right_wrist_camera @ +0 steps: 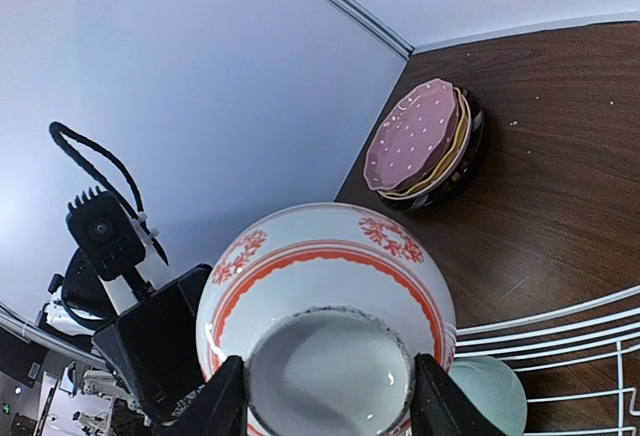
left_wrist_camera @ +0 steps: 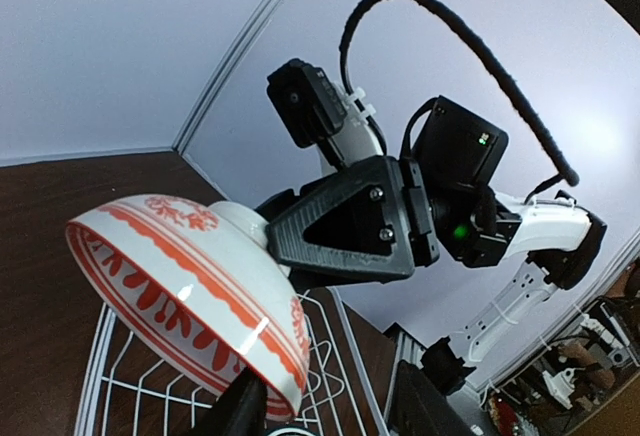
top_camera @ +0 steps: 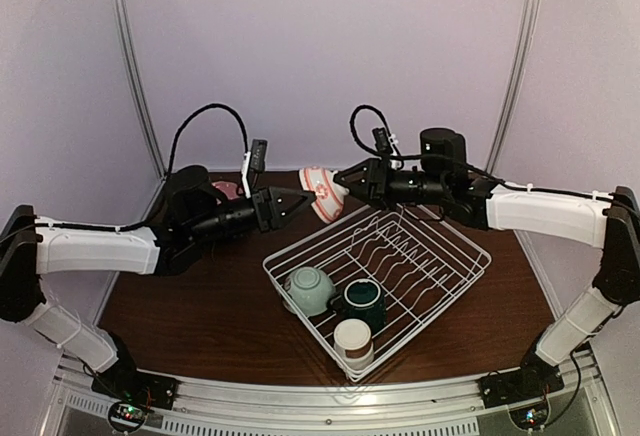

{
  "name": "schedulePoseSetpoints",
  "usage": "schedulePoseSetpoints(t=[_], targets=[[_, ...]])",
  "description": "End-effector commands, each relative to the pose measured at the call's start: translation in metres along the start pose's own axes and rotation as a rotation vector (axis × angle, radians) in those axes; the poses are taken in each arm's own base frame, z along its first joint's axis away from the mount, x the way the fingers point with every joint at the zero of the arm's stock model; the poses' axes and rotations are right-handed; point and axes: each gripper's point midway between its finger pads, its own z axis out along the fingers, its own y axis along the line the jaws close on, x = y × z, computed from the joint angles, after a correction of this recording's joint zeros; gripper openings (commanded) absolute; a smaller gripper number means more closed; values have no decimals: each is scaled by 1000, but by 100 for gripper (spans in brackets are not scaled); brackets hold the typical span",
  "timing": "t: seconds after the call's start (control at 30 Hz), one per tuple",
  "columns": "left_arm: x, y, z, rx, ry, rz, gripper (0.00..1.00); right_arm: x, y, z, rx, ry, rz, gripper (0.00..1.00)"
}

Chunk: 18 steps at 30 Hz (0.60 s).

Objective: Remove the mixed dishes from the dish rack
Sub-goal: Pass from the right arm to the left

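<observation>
High rear camera; close wrist cameras share the bowl.

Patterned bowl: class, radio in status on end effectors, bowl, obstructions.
Right end effector shut on patterned bowl, airborne. Left end effector open at its rim. Dish rack below, apart.

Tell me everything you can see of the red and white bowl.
Glossy white ceramic-looking bowl with red bands and floral motifs, foot ring. It hangs tilted on its side by the far-left edge of the rack, the right gripper clamped on its foot. The left gripper has its tip at its rim; grip unclear.
</observation>
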Motion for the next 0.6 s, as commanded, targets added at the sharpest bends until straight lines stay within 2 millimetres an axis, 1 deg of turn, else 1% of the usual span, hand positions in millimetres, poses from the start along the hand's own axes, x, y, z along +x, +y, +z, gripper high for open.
schedulePoseSetpoints(t=[0.0,0.1,0.17,0.27,0.37,0.4,0.47,0.57], targets=[[-23,-29,9,105,-71,17,39,-16,38,-13,-133,-66,-41,38],[-21,-28,13,119,-69,-1,29,-14,44,-13,-171,-64,-38,38],[-22,-31,15,132,-68,-1,23,-14,49,-14,-190,-67,-44,38],[-24,-35,17,144,-73,5,15,-12,52,-15,-201,-63,-47,38],[-26,-35,16,145,-83,5,2,-10,52,-15,-215,-64,-39,38],[-27,-36,16,147,-87,5,0,-9,53,-15,-221,-62,-38,39],[-28,-36,15,146,-91,3,0,-8,54,-16,-230,-61,-35,42],[-29,-37,12,138,-97,0,0,-8,57,-18,-244,-63,-48,54]])
